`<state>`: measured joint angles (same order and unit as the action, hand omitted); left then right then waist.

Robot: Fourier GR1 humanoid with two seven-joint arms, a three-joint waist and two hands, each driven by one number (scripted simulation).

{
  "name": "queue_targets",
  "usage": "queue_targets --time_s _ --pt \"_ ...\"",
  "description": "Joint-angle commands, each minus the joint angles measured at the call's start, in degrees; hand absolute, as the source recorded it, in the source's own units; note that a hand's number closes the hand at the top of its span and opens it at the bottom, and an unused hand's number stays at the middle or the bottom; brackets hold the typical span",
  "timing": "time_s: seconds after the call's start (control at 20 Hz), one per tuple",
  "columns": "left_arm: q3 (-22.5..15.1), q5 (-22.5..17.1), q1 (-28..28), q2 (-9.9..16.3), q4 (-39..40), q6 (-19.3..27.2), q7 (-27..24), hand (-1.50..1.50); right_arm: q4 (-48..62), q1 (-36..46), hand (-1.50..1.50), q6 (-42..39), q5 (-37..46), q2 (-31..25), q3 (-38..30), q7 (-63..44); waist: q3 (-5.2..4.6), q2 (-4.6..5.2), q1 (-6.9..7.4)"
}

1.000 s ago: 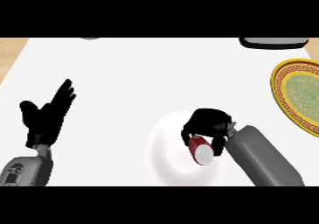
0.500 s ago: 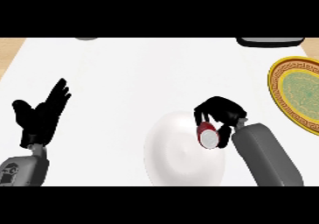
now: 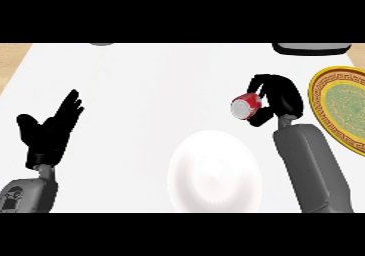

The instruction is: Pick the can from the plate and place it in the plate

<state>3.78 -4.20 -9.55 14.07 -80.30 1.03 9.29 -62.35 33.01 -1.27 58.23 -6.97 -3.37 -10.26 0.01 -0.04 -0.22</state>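
There were two plates on the worktop (image 3: pixel 155 80): one white plate (image 3: pixel 213 172) and one gold-rimmed green plate (image 3: pixel 347 107). One red can (image 3: pixel 245 106) showed. Two hands were in view, the left hand (image 3: pixel 48 132) and the right hand (image 3: pixel 279 95).

head view – steeply down onto the counter (image 3: pixel 141 75).

The can (image 3: pixel 246 106) is held in the curled fingers of the right robot hand (image 3: pixel 277 97), just right of the frame's centre; its red side and pale end show. The gold-rimmed plate (image 3: pixel 340 80) is cut off by the right edge. Two dark things, one (image 3: pixel 310 48) at upper right and a smaller grey one (image 3: pixel 101 43) at upper left, are clipped by the top edge and cannot be identified.
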Motion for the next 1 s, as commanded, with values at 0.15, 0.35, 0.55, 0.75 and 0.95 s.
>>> queue_targets --time_s 0.15,0.35,0.55,0.75,0.95 --pt "-0.04 0.71 -0.27 0.25 1.88 -0.38 -0.68 0.00 -7.97 2.85 1.50 17.37 11.28 -1.61 -2.15 -12.33 -0.06 -0.06 -0.44" --pt "-0.14 0.46 1.92 -0.81 -0.66 0.22 0.05 0.00 -14.15 -0.24 1.50 18.50 13.69 -1.21 -3.43 -18.86 -0.02 -0.19 -0.16" --pt "-0.93 2.04 1.91 -1.41 -2.75 1.46 0.77 0.00 -14.90 1.31 1.50 15.76 7.63 -5.06 -9.90 -19.36 0.00 -0.07 0.16" --pt "0.29 0.36 -0.29 -0.38 -0.50 -1.02 1.77 0.00 -9.06 -0.25 1.50 19.38 -0.57 -10.45 -16.97 -11.74 0.03 0.12 0.34" --pt "0.02 1.85 1.08 -1.38 -0.64 -0.33 -1.22 0.00 -4.14 -2.53 1.50 21.51 -1.78 -13.13 -19.33 -9.85 0.01 0.13 0.51"
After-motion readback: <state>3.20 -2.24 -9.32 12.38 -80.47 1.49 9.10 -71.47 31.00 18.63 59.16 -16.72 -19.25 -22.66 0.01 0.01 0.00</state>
